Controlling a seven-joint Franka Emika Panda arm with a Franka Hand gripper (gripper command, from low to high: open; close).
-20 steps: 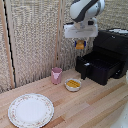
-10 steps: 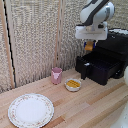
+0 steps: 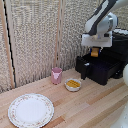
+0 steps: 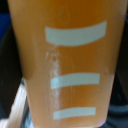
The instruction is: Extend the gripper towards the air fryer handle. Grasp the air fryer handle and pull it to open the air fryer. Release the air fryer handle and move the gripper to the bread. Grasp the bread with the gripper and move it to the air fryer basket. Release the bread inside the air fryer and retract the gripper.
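The arm is carrying the bread [image 3: 95, 51] over toward the air fryer [image 3: 119, 44], and the hand [image 3: 95, 49] is now hanging above the pulled-out air fryer basket [image 3: 102, 70], closed around the golden-brown block that pokes out below the flat white block of the wrist. The wrist view is filling almost wholly with the orange-brown face of the bread [image 4: 70, 65], crossed by pale stripes, which fits a firm hold close under the camera; the fingers themselves are showing dark at both side edges there. Compared with a second ago, the arm is sitting further toward the exterior view's right: then the bread was hanging over the bench near the small bowl, at the basket's outer corner, and half a second ago it was already closing on the drawer. The drawer is standing open as before, its handle end pointing toward the small bowl [image 3: 73, 84] of yellow food, and the pink cup [image 3: 56, 75] and the patterned plate [image 3: 30, 110] are lying where they were on the bench [image 3: 85, 107]. So the opening and the pickup look done, and the carry seems nearly finished; what is probably remaining is lowering the bread into the dark well, letting go, and pulling back. Whether the bread is yet squarely over the opening is hard to judge from this angle.
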